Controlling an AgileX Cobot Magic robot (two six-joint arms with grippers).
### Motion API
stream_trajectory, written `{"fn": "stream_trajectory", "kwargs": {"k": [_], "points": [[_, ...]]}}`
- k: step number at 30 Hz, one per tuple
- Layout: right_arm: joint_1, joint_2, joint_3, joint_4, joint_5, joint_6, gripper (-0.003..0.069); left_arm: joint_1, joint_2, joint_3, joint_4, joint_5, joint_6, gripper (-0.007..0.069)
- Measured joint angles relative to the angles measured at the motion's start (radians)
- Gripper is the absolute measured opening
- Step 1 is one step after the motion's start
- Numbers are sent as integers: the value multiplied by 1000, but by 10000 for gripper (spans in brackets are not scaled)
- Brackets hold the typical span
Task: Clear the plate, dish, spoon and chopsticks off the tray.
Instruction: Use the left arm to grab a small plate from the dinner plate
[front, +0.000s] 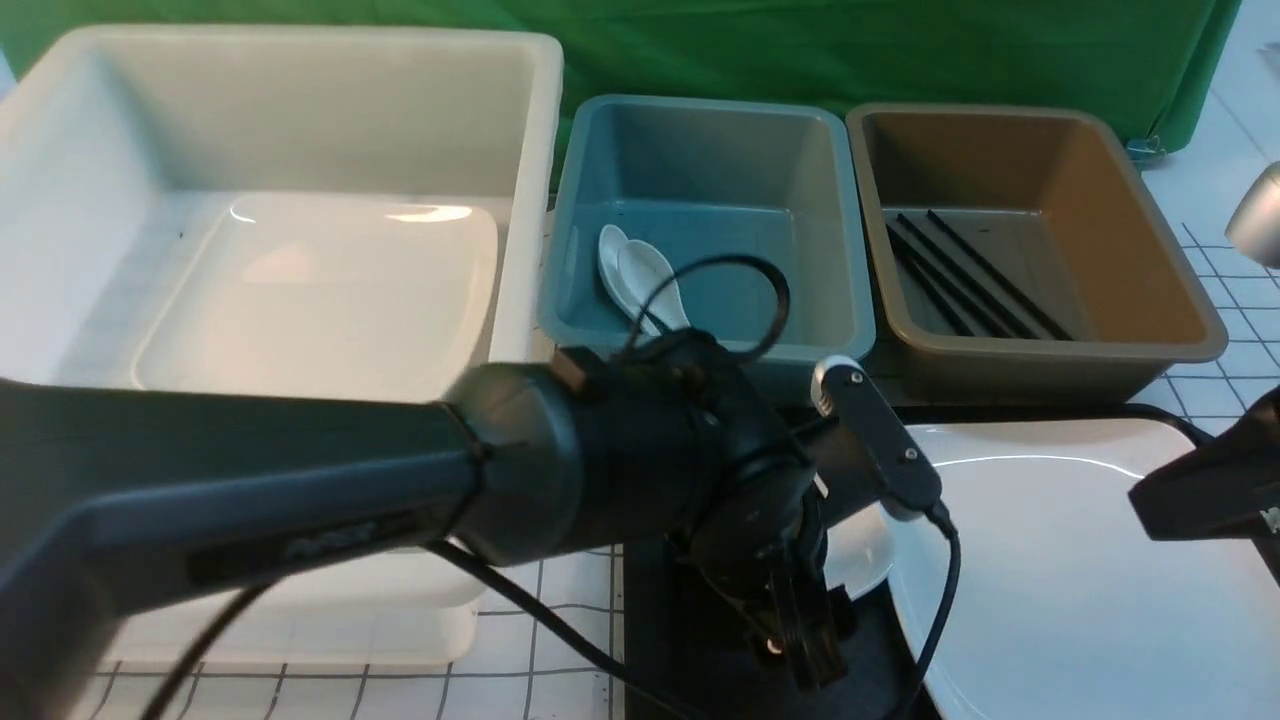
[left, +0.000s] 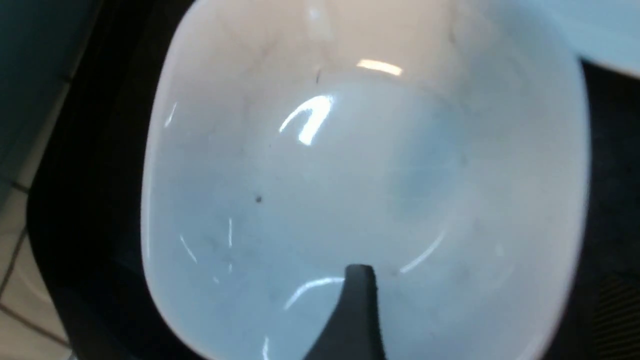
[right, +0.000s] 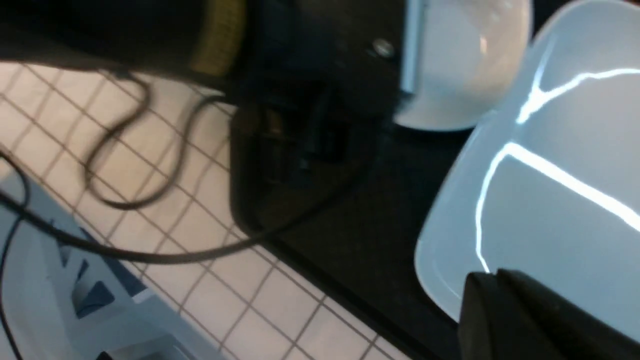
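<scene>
Done: spoons (front: 645, 275) in blue tub (front: 700, 120), chopsticks (front: 970, 275) in brown tub (front: 1040, 125), second plate (front: 320, 290) in white tub (front: 300, 50) | Left: plate (front: 1080, 600) on tray (front: 700, 660) right side, dish (left: 350, 165) at its far-left | left gripper (front: 800, 630) over dish, one finger inside, spread unreadable | right gripper (front: 1150, 495) closed above plate.

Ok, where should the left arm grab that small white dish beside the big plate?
I'd pinch the dish by its raised rim from above, on its left side, away from the plate, with the fingers straddling the wall. It sits upright on the tray, open side up, and the plate crowds its right edge.
</scene>
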Motion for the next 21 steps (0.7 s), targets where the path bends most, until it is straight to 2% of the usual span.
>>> {"fn": "stream_trajectory", "kwargs": {"k": [4, 8, 11, 12, 13, 15, 17, 21], "points": [[0, 0, 1, 12, -1, -8, -2, 0, 40, 0, 51, -36, 0, 578], [0, 0, 1, 15, -2, -19, -2, 0, 62, 0, 84, -53, -4, 510], [0, 0, 1, 15, -2, -32, -2, -1, 65, 0, 84, -55, -25, 361], [0, 0, 1, 15, -2, -33, -2, -1, 65, 0, 84, -55, -25, 347], [0, 0, 1, 15, -3, -38, -2, -4, 65, 0, 91, -54, -27, 243], [0, 0, 1, 15, -3, -46, -2, -11, 54, -6, 110, -62, -22, 115], [0, 0, -6, 15, -2, -46, -2, -12, 25, -11, 108, -60, -29, 57], [0, -11, -86, 34, -3, -25, -2, -13, -69, -32, 57, 21, -71, 9]]}}
